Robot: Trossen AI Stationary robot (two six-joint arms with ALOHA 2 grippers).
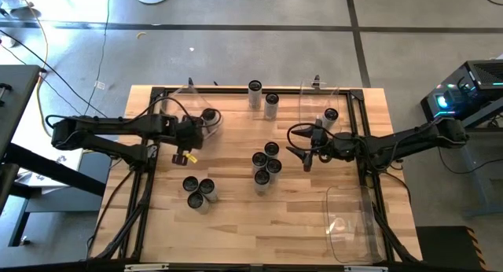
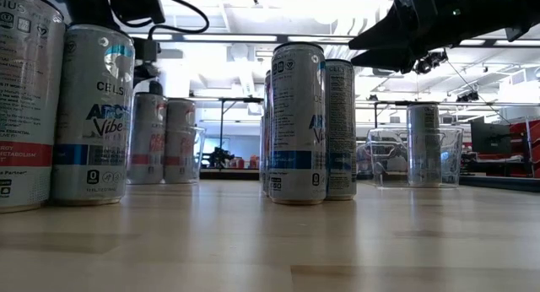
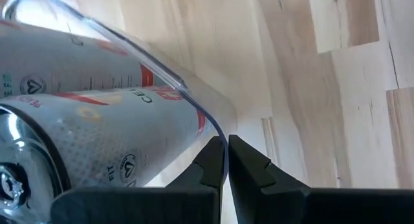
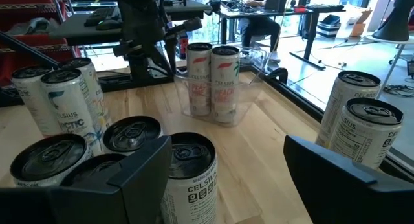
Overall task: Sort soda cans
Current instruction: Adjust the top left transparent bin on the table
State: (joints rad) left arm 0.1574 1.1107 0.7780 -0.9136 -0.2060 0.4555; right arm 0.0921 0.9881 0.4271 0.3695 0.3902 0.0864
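Left arm reaching in from the table's left side, wrist low, left gripper [image 3: 226, 160] with fingers pressed together, the clear bin's rim between the tips. Right arm extended in from the right side, raised above the tabletop, right gripper [image 1: 302, 148] with fingers [image 4: 139, 169] spread wide apart, holding nothing.

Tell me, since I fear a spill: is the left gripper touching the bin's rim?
Touching. The left wrist view shows the left gripper shut, its fingers pinching the clear bin's rim beside the two cans inside.
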